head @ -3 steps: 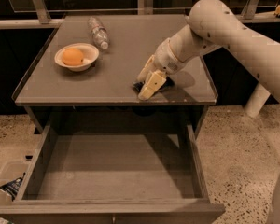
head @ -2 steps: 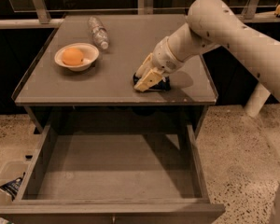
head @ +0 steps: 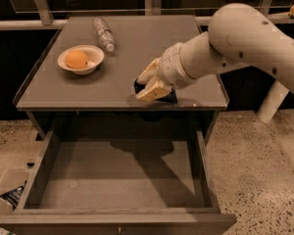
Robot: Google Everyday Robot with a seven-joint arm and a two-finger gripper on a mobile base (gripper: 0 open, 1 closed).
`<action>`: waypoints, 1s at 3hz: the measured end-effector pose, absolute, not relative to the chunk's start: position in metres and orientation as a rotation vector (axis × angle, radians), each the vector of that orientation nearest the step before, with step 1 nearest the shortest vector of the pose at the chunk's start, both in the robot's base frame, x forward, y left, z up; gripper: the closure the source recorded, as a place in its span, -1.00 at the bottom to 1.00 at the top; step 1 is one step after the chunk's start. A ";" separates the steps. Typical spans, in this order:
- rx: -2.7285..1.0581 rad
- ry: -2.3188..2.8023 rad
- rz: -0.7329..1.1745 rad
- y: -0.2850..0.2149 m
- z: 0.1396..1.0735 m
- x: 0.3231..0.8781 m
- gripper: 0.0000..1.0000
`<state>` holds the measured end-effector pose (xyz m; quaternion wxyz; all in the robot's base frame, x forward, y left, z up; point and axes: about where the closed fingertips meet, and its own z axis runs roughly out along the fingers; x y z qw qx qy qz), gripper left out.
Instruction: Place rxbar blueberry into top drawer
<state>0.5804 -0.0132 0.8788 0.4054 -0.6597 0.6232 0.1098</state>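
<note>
The rxbar blueberry (head: 169, 98) is a dark navy bar held just above the tabletop near its front edge, mostly hidden by my gripper. My gripper (head: 146, 84) is closed on the bar's left end, a little above the surface. The top drawer (head: 118, 180) is pulled fully open below the tabletop. Its flat grey-brown bottom is bare, with my arm's shadow across it.
A white bowl (head: 81, 59) holding an orange fruit sits on the left of the tabletop (head: 63, 94). A clear plastic bottle (head: 103, 33) lies at the back. A dark packet with white print (head: 12, 196) lies on the floor left of the drawer. A white post (head: 273, 99) stands at the right.
My gripper has shifted a little to the left along the table's front edge, rising with the dark bar. The drawer, bowl and bottle have not moved.
</note>
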 end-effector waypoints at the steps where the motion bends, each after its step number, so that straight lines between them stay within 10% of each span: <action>1: -1.664 1.482 0.179 -0.005 0.900 0.521 1.00; 3: -1.689 1.557 0.132 -0.004 0.855 0.462 1.00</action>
